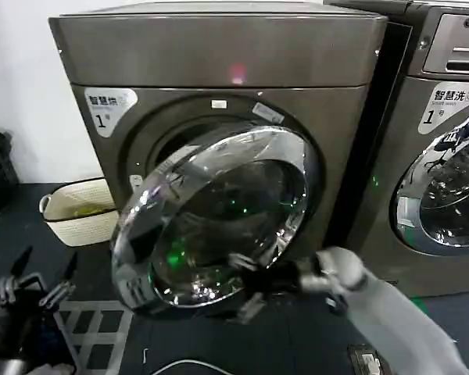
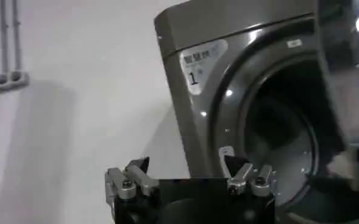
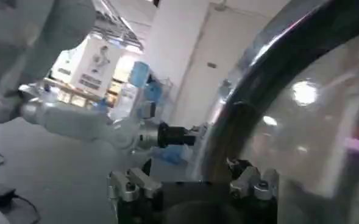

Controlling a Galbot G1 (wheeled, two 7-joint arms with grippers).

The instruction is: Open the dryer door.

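1. Looking down from my head, I see the dryer door (image 1: 215,223) already swung well out from the dryer (image 1: 219,70), hanging on its hinge side and tilted toward me, so part of the dark drum opening shows behind its upper edge. My right tool (image 1: 254,285) sits at the door's lower rim, touching or just beside the chrome ring; whether its fingers pinch the rim or only press on it I cannot tell. My left tool (image 1: 39,285) waits low and well apart from the door, its fingers spread wide and holding nothing. A white basket (image 1: 78,211) stands on the floor beside the dryer, on the side the door swings away from.

2. Through my left wrist camera, my left tool (image 2: 188,179) is wide and empty, facing the dryer (image 2: 228,30) and its open drum.

3. Through my right wrist camera, my right tool (image 3: 194,182) is hard up against the curved chrome of the dryer door (image 3: 301,103).

4. Risk, as I judge it: the polished ring is slick, so my contact could slide off and let the door drift back; pushing further would carry the door's edge away from the basket.

5. The door looks heavy: wide mirror-bright chrome around dark tinted glass.
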